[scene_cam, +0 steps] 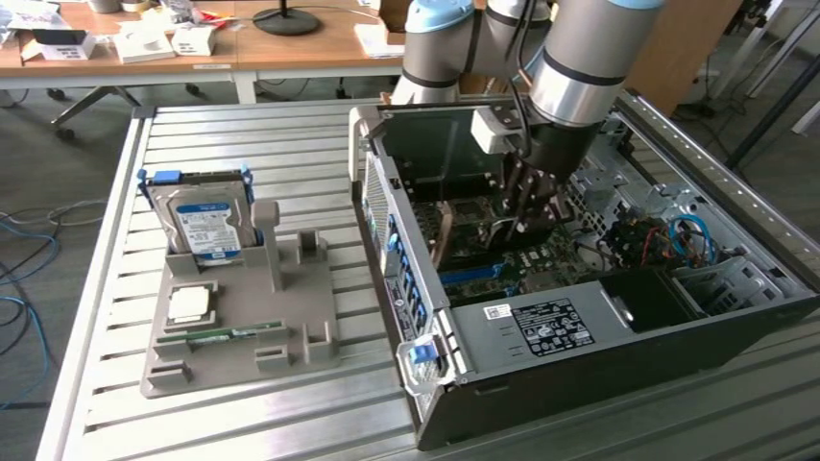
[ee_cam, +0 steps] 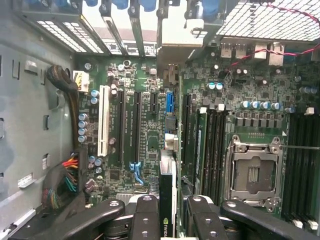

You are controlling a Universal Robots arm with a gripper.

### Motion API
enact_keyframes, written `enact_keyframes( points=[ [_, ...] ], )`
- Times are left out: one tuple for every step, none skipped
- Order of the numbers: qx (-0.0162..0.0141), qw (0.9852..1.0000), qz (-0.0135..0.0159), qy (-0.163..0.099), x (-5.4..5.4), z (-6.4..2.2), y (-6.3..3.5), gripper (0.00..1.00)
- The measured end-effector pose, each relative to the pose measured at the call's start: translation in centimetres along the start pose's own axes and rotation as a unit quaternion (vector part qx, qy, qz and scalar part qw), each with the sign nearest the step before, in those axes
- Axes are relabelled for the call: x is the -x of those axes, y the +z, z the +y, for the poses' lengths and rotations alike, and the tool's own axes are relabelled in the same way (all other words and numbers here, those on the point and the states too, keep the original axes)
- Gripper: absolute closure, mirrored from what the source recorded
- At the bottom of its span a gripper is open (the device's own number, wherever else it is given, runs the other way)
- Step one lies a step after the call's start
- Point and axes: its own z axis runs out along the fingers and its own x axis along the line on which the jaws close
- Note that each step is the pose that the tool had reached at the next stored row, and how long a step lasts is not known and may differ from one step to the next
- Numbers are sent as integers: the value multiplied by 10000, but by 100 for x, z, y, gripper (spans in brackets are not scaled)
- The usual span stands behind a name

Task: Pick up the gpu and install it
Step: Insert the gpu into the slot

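The gpu (ee_cam: 167,192) shows edge-on in the wrist view as a thin dark card with a green logo near the fingers. It runs away from me over the motherboard's (ee_cam: 145,130) long slots to its metal bracket at the case's rear wall. My gripper (ee_cam: 172,222) is shut on it, one black finger (ee_cam: 146,220) on each side. In the exterior view the gripper (scene_cam: 523,213) reaches down inside the open computer case (scene_cam: 615,336), with the gpu's dark face (scene_cam: 451,233) below it, upright just above the board. Whether the card's edge touches a slot is hidden.
On the exterior view's left a grey holder (scene_cam: 244,327) carries a blue-labelled hard drive (scene_cam: 205,226), a square chip (scene_cam: 190,304) and a green memory stick (scene_cam: 234,334). Inside the case are a white slot (ee_cam: 103,120), an open CPU socket (ee_cam: 252,172) and cable bundles (ee_cam: 65,185).
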Motion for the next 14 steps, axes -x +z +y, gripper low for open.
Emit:
enact_keyframes(
  points=[
    [0, 10000, 0, 0, 0, 4, 0, 74],
    [0, 10000, 0, -1, 0, 7, 1, 74],
    [0, 10000, -1, -1, -2, 9, 5, 74],
    [0, 10000, 0, -2, -3, 11, 13, 74],
    [0, 10000, 0, -1, -6, 13, 21, 74],
    [0, 10000, 0, -1, -7, 16, 30, 74],
    [0, 10000, 0, -1, -8, 18, 38, 74],
    [0, 10000, 0, -1, -9, 19, 47, 74],
    [0, 10000, 0, -1, -9, 19, 54, 74],
    [0, 10000, 1, -1, -9, 20, 56, 74],
    [0, 10000, 1, -1, -9, 20, 56, 74],
    [0, 10000, 1, -1, -9, 20, 56, 74],
    [0, 10000, 1, -1, -9, 20, 56, 74],
    [0, 10000, 0, 0, -9, 23, 57, 74]
  ],
)
